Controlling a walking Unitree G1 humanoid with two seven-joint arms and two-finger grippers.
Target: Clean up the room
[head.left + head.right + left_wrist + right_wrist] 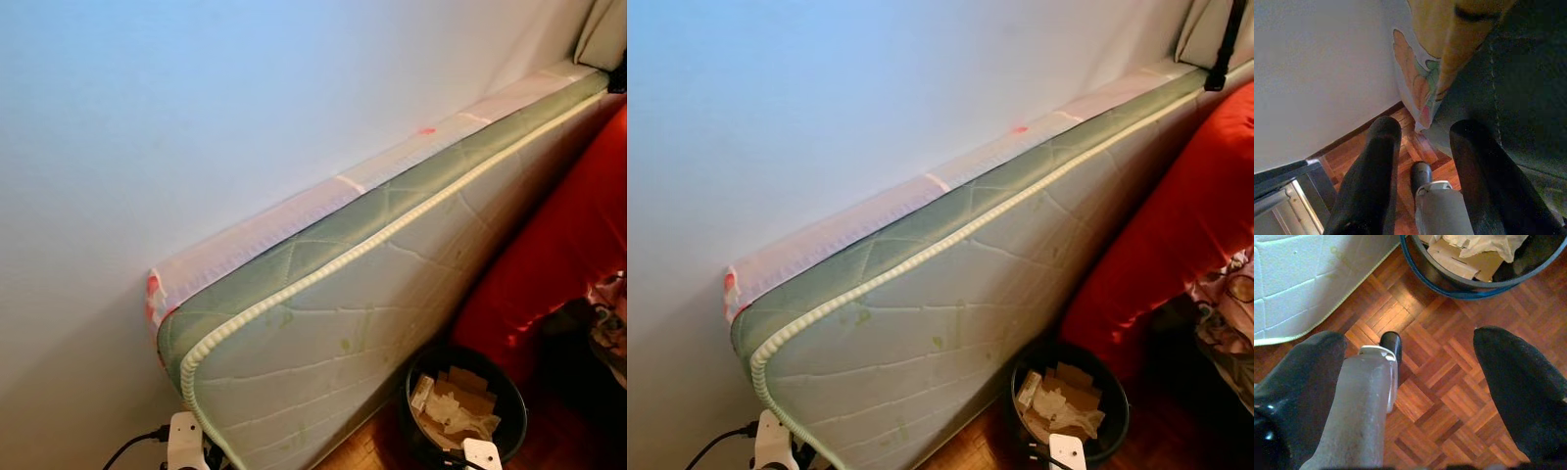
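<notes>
Both your grippers hang empty with fingers spread: the left gripper [1420, 166] beside the mattress [392, 294], the right gripper [1410, 382] over bare parquet [1449, 396]. Just ahead of the right one, the bin [1474, 284] already holds paper scraps [1484, 245]. You look partway through at most, with nothing in hand and clutter likely left elsewhere.

Mattress [333, 323] against wall [147, 117] — bin [465, 401] beside
</notes>
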